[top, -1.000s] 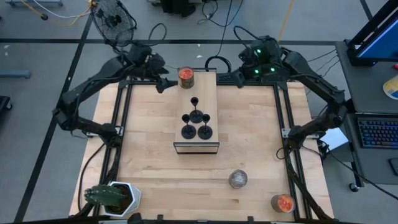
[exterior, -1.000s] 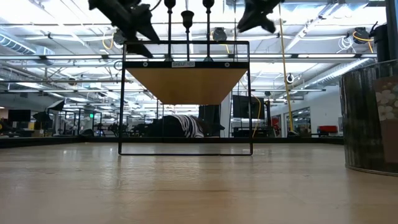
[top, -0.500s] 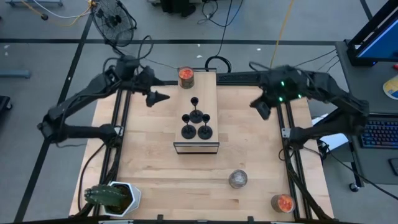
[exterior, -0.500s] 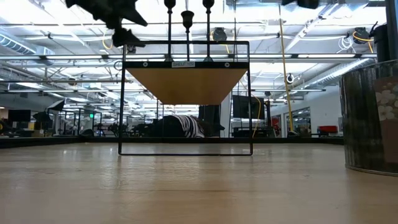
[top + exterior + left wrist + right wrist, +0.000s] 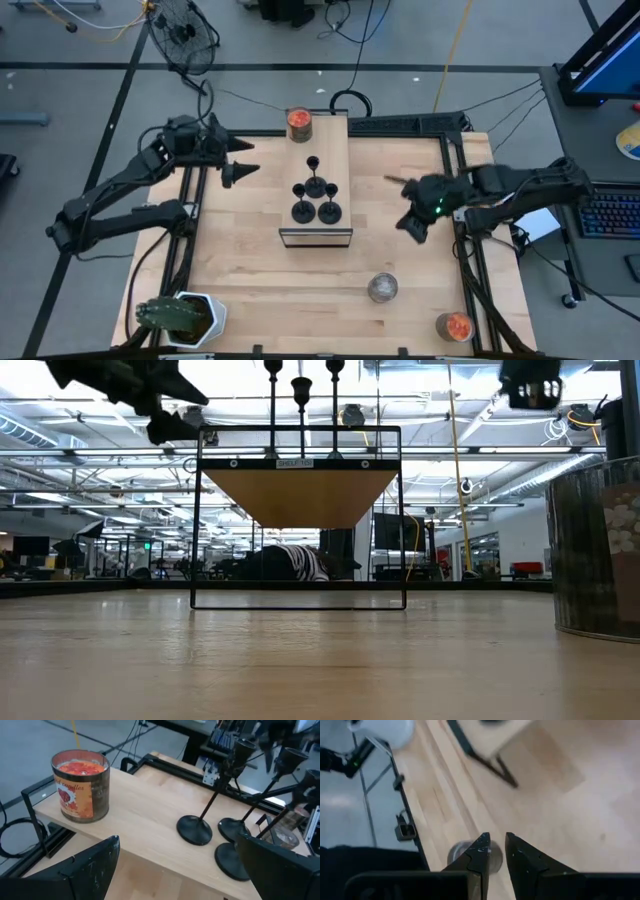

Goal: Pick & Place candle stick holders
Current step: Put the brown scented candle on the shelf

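Note:
Several black candle stick holders (image 5: 314, 190) stand on their round bases on top of a small wooden shelf (image 5: 338, 140) at the table's middle. They also show in the left wrist view (image 5: 196, 827). In the low view their stems (image 5: 302, 400) and cups show. My left gripper (image 5: 238, 170) is open and empty, in the air to the left of the shelf, pointing at the holders (image 5: 177, 840). My right gripper (image 5: 408, 228) is shut and empty, above the table to the right of the shelf (image 5: 497, 837).
A glass jar with orange contents (image 5: 298, 124) stands on the shelf's far end (image 5: 80, 787). A round silvery jar (image 5: 382, 288) and another orange jar (image 5: 455, 326) stand near the front right. A potted plant (image 5: 180, 315) stands at the front left corner.
My left gripper has drawn back from the shelf's far end toward the table's left and near edges. My right gripper has swung from beside the shelf's far end toward the near edge and now hangs over the table to the right of the shelf.

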Robot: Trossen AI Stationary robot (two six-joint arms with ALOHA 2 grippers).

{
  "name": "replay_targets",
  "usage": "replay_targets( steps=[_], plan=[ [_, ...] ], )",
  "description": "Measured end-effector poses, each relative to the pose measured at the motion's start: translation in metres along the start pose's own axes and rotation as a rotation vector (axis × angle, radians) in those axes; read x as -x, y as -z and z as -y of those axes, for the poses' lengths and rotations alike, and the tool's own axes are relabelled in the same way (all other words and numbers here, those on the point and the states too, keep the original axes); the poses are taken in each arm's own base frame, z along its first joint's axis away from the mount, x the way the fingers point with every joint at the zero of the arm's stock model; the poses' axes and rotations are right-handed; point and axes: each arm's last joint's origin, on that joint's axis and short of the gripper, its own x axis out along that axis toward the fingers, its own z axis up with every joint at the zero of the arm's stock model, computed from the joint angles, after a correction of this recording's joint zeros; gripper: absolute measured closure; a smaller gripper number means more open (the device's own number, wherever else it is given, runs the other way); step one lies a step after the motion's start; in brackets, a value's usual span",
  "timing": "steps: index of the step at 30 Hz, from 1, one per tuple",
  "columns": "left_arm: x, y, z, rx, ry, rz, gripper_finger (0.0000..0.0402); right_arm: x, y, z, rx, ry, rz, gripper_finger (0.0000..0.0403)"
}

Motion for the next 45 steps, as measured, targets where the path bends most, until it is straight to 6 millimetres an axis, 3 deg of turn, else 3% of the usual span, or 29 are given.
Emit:
replay_targets(
  steps=[6,14,20,31,37,45],
  plan=[
    [-0.001,0.016,-0.001,0.013,0.007,0.054,0.0002,-0.032,0.023,0.0,-0.057,-0.038,-0.056,0.0353],
    [-0.014,0.037,0.005,0.042,0.07,0.033,0.0004,-0.05,0.042,-0.007,-0.108,-0.118,-0.082,0.0353],
    [-0.019,0.042,0.016,0.033,0.056,0.018,0.0004,-0.058,0.051,-0.014,-0.131,-0.108,-0.111,0.0353],
    [-0.022,0.043,0.03,0.006,0.107,0.014,0.0004,-0.092,0.071,-0.027,-0.211,-0.023,-0.251,0.0361],
    [-0.023,0.044,0.035,-0.003,0.105,0.01,0.0005,-0.098,0.074,-0.021,-0.297,0.058,-0.296,0.0398],
    [-0.024,0.046,0.037,-0.005,0.103,-0.011,0.0004,-0.096,0.072,-0.016,-0.32,0.092,-0.308,0.0387]
  ],
)
